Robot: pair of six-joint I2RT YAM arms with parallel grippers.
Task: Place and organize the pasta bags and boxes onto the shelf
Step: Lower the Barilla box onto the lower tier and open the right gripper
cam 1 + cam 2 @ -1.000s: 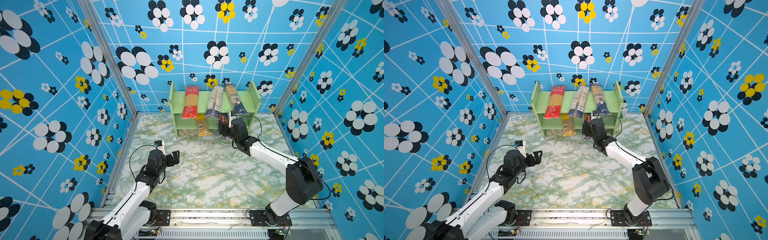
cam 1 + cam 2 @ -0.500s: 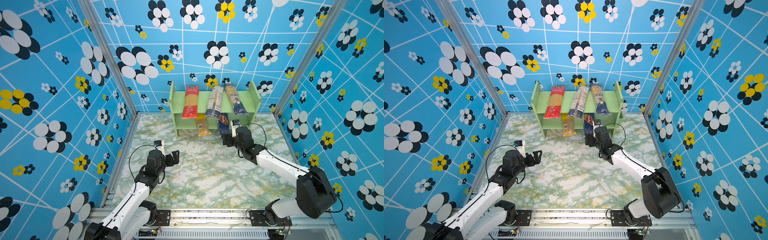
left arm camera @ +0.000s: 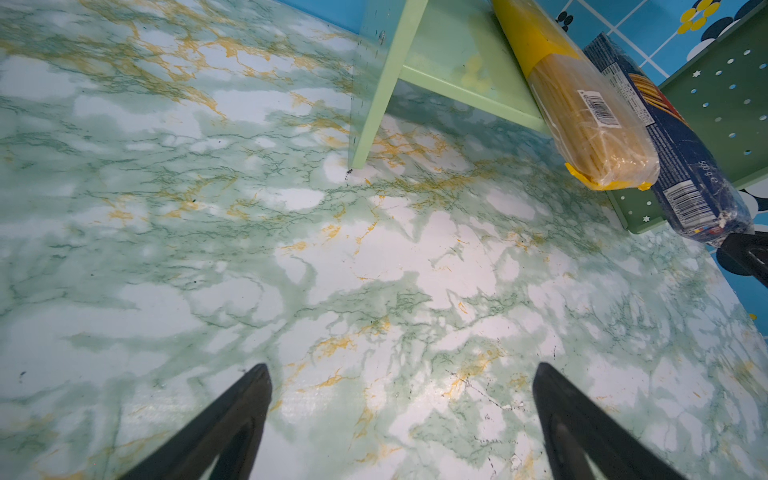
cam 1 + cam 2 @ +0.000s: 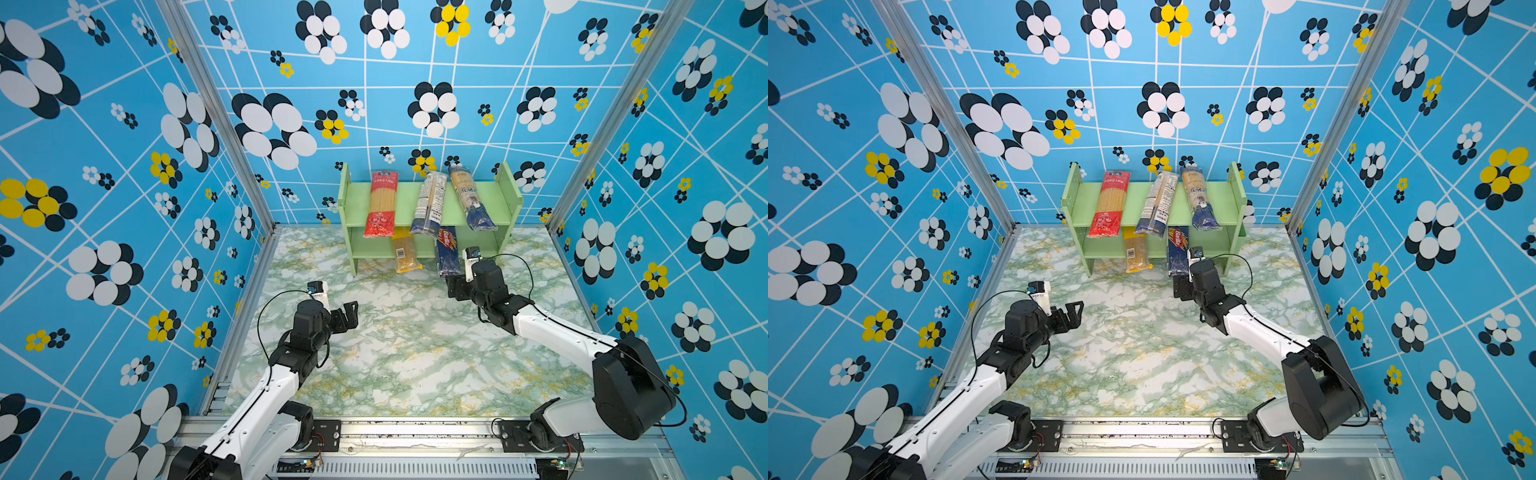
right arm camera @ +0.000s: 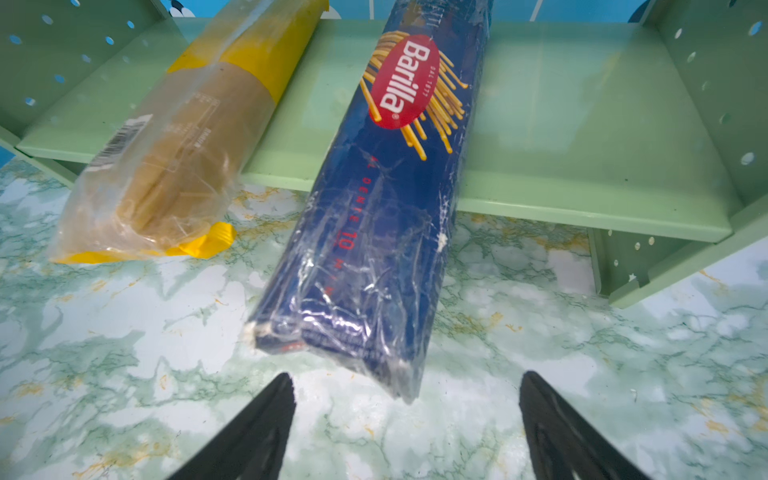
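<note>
Five packs on shelf (image 4: 509, 199): three on top tier, two on lower. Barilla pack (image 5: 374, 199) and yellow barcoded bag (image 4: 405, 253) overhang lower front edge; a nudge or snag could tip them out. Spread, empty right gripper (image 4: 455, 286) just off Barilla end; left gripper (image 4: 351, 311) spread, empty, over table (image 4: 415, 353).

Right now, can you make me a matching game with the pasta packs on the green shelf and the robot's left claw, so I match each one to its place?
Things:
1. red-ended bag
2. dark blue Barilla pack
3. yellow barcoded bag
4. left gripper

Places:
A. lower tier of the shelf, end poking out just ahead of the right gripper
B. open, over the marble table, away from the shelf
C. top tier, leftmost
D. lower tier, left of the dark blue pack

Pairs: 1-C, 2-A, 3-D, 4-B.
</note>
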